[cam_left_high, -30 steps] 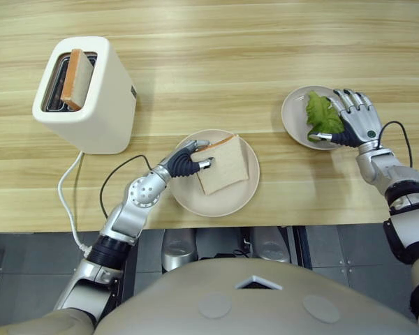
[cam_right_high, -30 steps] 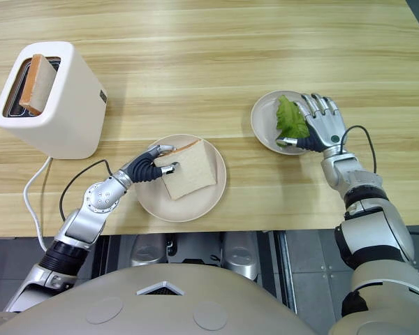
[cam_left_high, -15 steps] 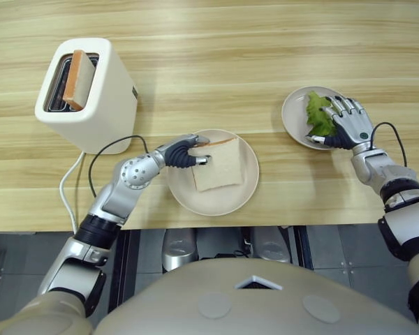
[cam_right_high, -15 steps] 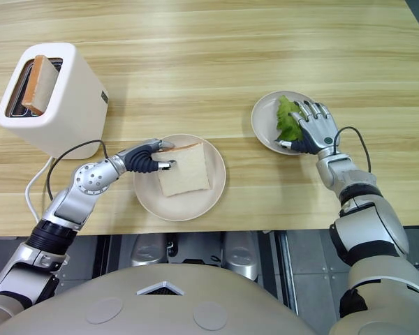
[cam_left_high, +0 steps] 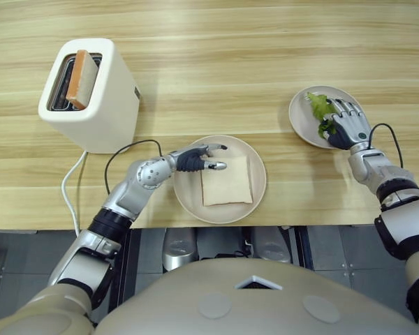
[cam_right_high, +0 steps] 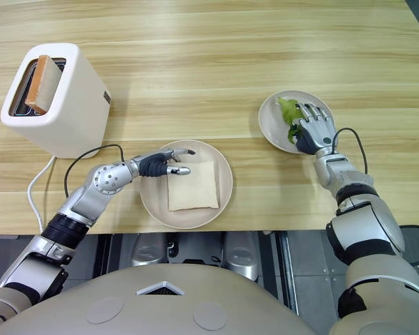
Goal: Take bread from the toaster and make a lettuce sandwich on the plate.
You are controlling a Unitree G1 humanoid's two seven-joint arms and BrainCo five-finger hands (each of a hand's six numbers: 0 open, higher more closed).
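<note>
A white bread slice lies flat on the beige plate near the table's front edge. My left hand hovers at the slice's upper left corner with fingers stretched out, holding nothing. The white toaster stands at the left with another browned slice upright in its slot. At the right, green lettuce sits on a small dish. My right hand rests over the dish with its fingers curled onto the bunched leaf.
The toaster's white cord runs down over the table's front edge. A black cable loops from my left wrist beside the plate. Bare wooden tabletop stretches across the back and between the two dishes.
My left hand let go of the bread slice, which now lies flat on the plate, and its fingers spread. My right hand curled tighter on the lettuce, bunching it.
</note>
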